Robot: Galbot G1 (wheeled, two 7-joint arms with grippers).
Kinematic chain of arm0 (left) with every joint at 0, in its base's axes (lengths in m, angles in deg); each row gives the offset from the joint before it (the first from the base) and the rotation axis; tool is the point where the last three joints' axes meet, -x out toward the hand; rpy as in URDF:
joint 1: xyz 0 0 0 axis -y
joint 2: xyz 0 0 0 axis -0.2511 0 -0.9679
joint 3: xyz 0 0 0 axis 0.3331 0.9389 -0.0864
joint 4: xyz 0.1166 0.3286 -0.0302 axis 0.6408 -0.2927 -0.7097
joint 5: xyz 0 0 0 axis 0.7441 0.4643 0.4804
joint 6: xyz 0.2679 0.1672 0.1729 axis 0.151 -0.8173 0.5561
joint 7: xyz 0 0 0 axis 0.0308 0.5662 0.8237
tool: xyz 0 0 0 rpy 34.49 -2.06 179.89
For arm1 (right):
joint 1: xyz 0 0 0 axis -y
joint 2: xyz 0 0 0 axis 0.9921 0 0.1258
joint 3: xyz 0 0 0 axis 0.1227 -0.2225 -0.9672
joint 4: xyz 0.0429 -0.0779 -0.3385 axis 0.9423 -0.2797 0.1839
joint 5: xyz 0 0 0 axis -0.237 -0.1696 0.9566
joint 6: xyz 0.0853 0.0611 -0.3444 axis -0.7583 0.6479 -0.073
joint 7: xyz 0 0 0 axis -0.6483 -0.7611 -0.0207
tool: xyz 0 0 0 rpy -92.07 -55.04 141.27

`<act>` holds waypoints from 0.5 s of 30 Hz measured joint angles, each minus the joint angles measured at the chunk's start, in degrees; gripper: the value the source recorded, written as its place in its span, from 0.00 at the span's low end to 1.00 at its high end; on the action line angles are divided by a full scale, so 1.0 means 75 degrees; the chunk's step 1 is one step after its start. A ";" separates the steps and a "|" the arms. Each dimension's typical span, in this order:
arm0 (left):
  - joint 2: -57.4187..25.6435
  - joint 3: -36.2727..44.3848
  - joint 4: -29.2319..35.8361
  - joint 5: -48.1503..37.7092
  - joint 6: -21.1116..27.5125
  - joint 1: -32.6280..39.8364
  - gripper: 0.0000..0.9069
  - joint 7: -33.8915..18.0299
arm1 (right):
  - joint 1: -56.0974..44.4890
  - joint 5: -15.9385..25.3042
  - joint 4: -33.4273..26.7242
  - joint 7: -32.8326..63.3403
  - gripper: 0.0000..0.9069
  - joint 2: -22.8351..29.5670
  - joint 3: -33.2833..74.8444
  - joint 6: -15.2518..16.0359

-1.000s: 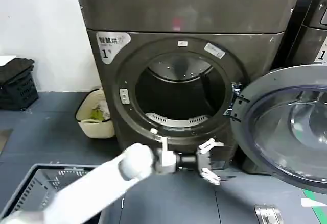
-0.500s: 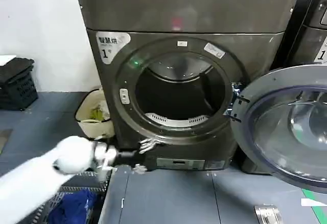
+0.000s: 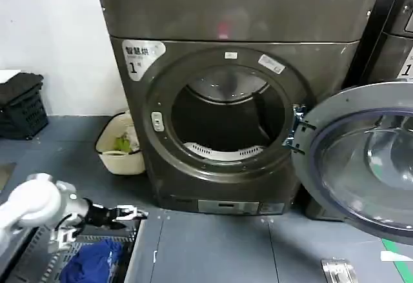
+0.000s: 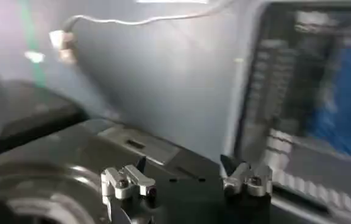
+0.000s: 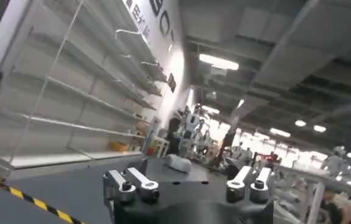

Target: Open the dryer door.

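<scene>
On a grey floor [image 3: 213, 244] against a white wall, the dryer door [image 3: 361, 160] stands swung wide at three o'clock, pale inner face toward the camera. The dryer [image 3: 232, 44] bears a silver "1" label [image 3: 142, 56]. At eight o'clock, the left gripper [image 3: 129, 215] has its jaws released above a basket [image 3: 39, 257]; the right gripper [image 5: 187, 185] also spreads empty.

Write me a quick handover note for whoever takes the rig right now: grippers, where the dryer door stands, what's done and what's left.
Left gripper: open, empty, low at the left over the basket holding a blue cloth, away from the dryer.
Right gripper: open, empty, pointing out at shelving and ceiling, away from the job.
Dryer door: swung wide to the right on its hinge, inner face toward the camera; drum mouth fully exposed.
Done: the door is open.
Left: apparently nothing on the door itself; neither gripper is touching it.
</scene>
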 joint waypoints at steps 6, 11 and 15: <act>-0.0091 -0.0174 -0.0011 0.1100 -0.0002 -0.0030 1.00 -0.0074 | 0.0039 -0.0350 0.0095 0.0026 1.00 0.0078 -0.0140 -0.0187; 0.0008 -0.0125 -0.0164 0.1862 0.0002 0.0086 1.00 -0.0227 | 0.0044 -0.0366 0.0117 0.0022 1.00 0.0093 -0.0173 -0.0199; 0.0204 0.0081 -0.0364 0.2460 0.0007 0.0394 1.00 -0.0519 | 0.0009 -0.0362 0.0118 -0.0012 1.00 0.0129 -0.0167 -0.0213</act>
